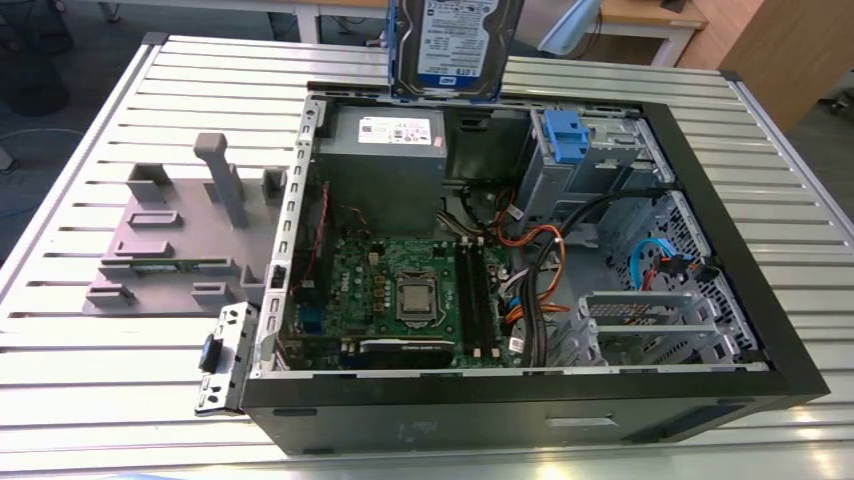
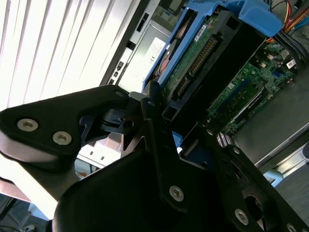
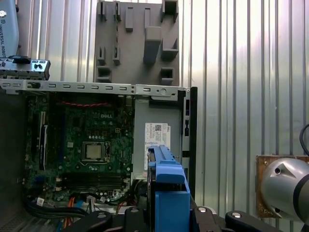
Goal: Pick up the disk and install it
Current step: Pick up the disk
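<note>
The disk (image 1: 454,45), silver with a white-and-blue label in a blue bracket, hangs upright above the far edge of the open computer case (image 1: 534,420). In the first wrist view I look along the disk's blue bracket edge (image 3: 166,188), with the case's power supply below it. My gripper (image 3: 166,220) is shut on the disk, its black fingers on both sides. The second wrist view shows the disk's circuit-board side (image 2: 203,53) clamped in the gripper (image 2: 161,113). The disk hangs free of the case.
Inside the case are a grey power supply box (image 1: 384,150), a motherboard (image 1: 400,290), cables and a drive bay with a blue bracket (image 1: 567,135). A grey plastic stand with posts (image 1: 187,230) sits on the slatted table at the exterior view's left.
</note>
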Robot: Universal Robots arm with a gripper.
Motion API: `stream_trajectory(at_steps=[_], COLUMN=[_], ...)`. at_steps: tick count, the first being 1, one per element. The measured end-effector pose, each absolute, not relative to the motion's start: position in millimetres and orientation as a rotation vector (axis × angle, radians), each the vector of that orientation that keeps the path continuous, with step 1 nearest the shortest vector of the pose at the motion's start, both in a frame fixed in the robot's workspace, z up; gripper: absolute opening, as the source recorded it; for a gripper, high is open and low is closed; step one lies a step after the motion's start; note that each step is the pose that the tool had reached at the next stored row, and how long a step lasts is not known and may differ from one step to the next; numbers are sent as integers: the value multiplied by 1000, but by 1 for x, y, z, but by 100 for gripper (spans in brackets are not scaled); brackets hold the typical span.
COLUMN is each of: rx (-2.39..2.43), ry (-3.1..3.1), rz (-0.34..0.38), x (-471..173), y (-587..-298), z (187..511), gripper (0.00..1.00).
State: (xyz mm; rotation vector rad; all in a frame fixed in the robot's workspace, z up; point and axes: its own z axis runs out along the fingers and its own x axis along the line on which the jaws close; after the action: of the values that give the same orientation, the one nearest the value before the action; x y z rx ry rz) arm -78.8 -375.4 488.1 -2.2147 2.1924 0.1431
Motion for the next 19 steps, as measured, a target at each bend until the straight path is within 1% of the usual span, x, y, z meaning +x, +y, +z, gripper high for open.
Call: stream_trajectory(at_steps=[19], rx=[-2215], ry=[2192], rz=[143], x=[-68], y=[-375], z=[488], gripper=[37])
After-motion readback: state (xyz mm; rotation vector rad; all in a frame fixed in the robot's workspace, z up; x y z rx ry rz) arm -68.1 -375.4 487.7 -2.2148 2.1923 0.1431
